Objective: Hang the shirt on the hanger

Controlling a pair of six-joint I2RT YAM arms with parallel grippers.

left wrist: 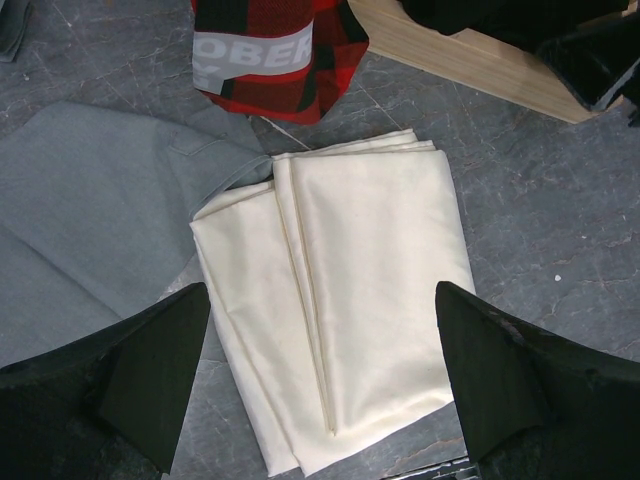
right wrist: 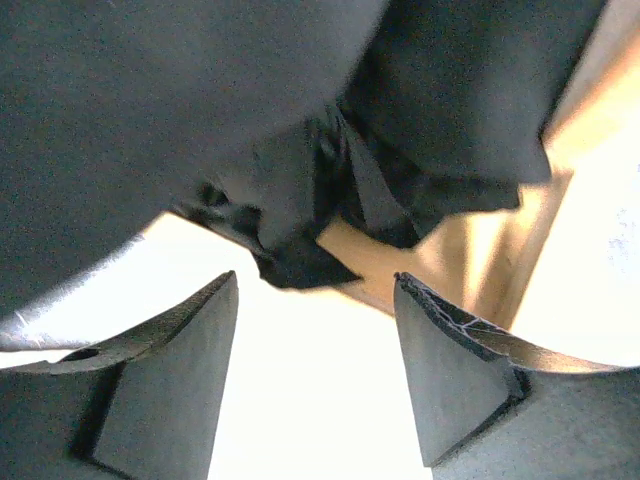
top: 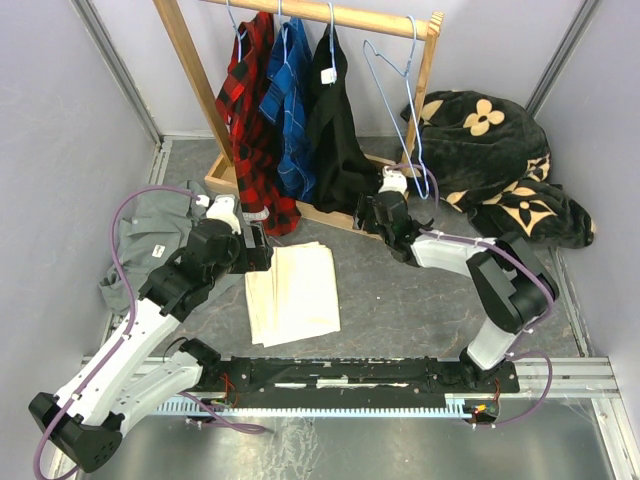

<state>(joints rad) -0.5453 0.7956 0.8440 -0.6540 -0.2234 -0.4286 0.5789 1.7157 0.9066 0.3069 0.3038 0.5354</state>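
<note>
two fingers of the right gripper (right wrist: 315, 278) stand spread and empty at the hem of the shirt (top: 335, 140), which hangs on the hanger (top: 331, 25) from the wooden rack (top: 385, 18). left gripper (left wrist: 322, 295) gapes too, in front of the rack. hanging looks done; next, close the right gripper on the hem, pull it to the right and let go.

left pincer (left wrist: 322, 295), right pincer (right wrist: 315, 285): jaws apart

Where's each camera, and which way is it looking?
Top camera: above and behind the arms, looking down on the wooden rack; both arms show.
Left wrist: on the left arm, facing down at the cream cloth; its open fingers show.
Right wrist: on the right arm, close to the black shirt's hem; its open fingers show.
Shared: top and left wrist both see the cream cloth and grey shirt.
</note>
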